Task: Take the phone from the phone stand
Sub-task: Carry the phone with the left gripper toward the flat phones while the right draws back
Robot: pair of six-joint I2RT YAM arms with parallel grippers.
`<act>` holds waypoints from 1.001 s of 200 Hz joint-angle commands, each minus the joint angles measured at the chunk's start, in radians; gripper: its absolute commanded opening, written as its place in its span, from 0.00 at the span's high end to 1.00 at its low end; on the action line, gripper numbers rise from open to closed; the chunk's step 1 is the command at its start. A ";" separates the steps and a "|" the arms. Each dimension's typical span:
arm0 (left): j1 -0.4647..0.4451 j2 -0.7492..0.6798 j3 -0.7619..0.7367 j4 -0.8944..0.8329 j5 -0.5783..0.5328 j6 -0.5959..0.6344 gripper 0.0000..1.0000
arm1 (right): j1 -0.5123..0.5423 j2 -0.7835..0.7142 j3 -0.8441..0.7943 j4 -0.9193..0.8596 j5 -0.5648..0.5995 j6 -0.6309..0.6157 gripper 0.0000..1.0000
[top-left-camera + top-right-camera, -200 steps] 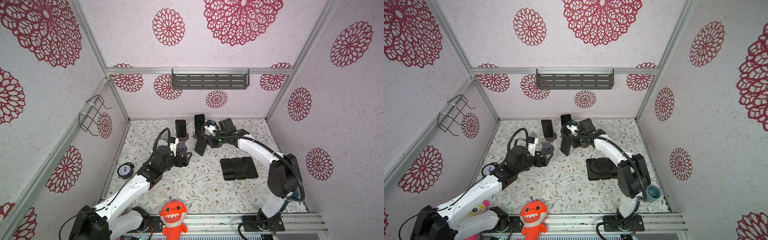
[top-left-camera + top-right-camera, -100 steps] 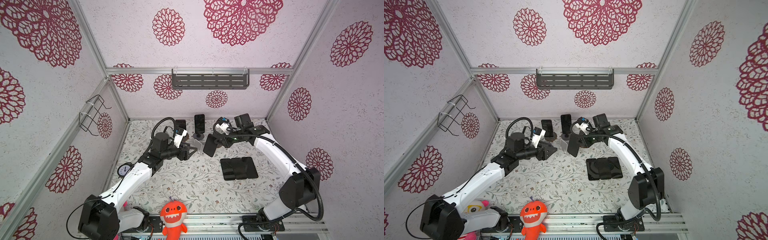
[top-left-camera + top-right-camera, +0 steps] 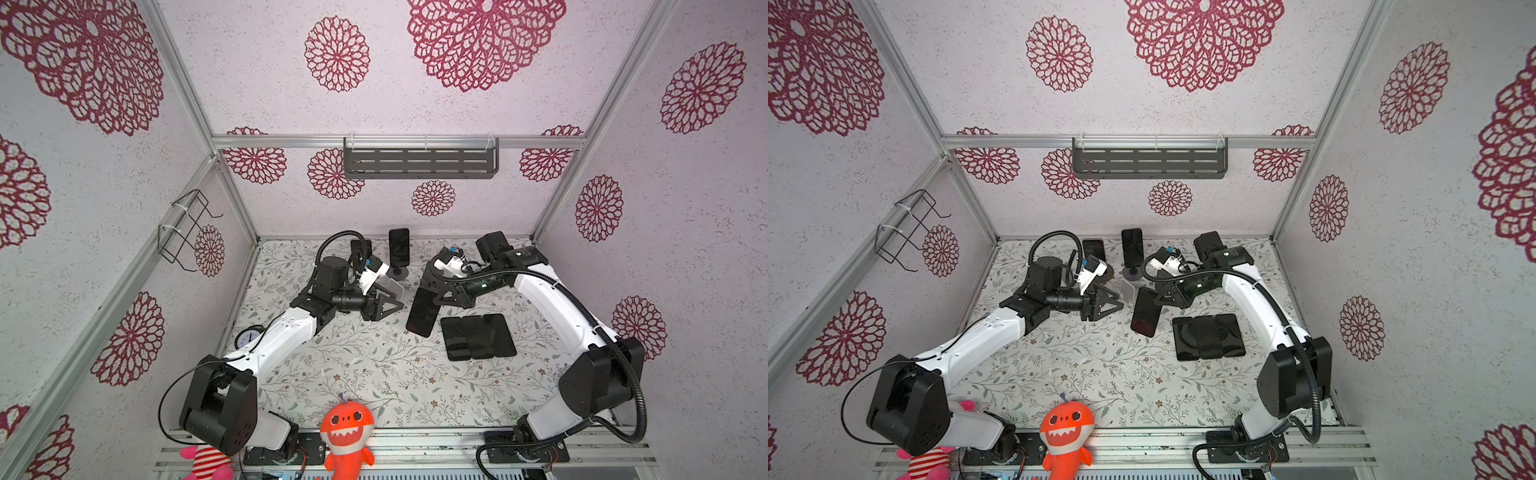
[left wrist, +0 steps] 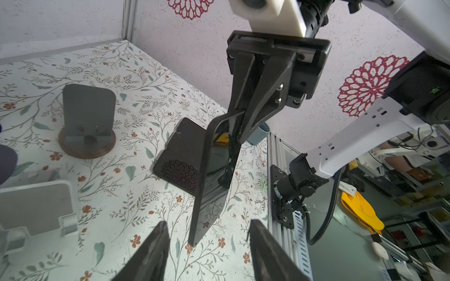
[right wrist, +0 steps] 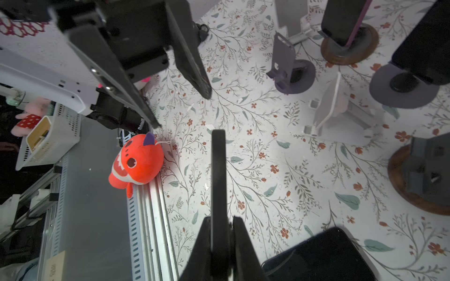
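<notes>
Holding phone (image 3: pixel 423 311) in air, clear of stands (image 4: pixel 89 104): right gripper (image 5: pixel 220 220) clamped on it. Left gripper (image 3: pixel 395 303) jaws apart, empty. Remaining, likely: pass to left gripper, then set down by pile (image 3: pixel 478 336).

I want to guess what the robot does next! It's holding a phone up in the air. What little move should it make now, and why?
Probably the left gripper should move in and close on the black phone while the right one still holds it. The phone hangs clear of every stand, pinched at its upper end, so a pass to the left gripper seems to come before setting it down.
</notes>
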 commanded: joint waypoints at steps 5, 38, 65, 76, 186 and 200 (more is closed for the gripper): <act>-0.020 0.026 0.025 0.007 0.062 0.063 0.48 | -0.004 0.004 0.056 -0.063 -0.162 -0.107 1.00; -0.057 0.047 0.028 0.007 0.054 0.088 0.49 | -0.002 0.022 0.077 -0.077 -0.179 -0.128 1.00; -0.076 0.064 0.036 0.006 0.062 0.098 0.52 | 0.002 0.055 0.110 -0.112 -0.200 -0.165 1.00; -0.083 0.071 0.040 0.006 0.070 0.100 0.59 | 0.003 0.069 0.125 -0.132 -0.211 -0.186 1.00; -0.105 0.074 0.035 -0.005 0.061 0.097 1.00 | -0.002 0.109 0.144 -0.143 -0.226 -0.215 0.66; -0.105 0.072 0.030 -0.006 0.052 0.094 1.00 | -0.010 0.105 0.139 -0.131 -0.209 -0.196 0.51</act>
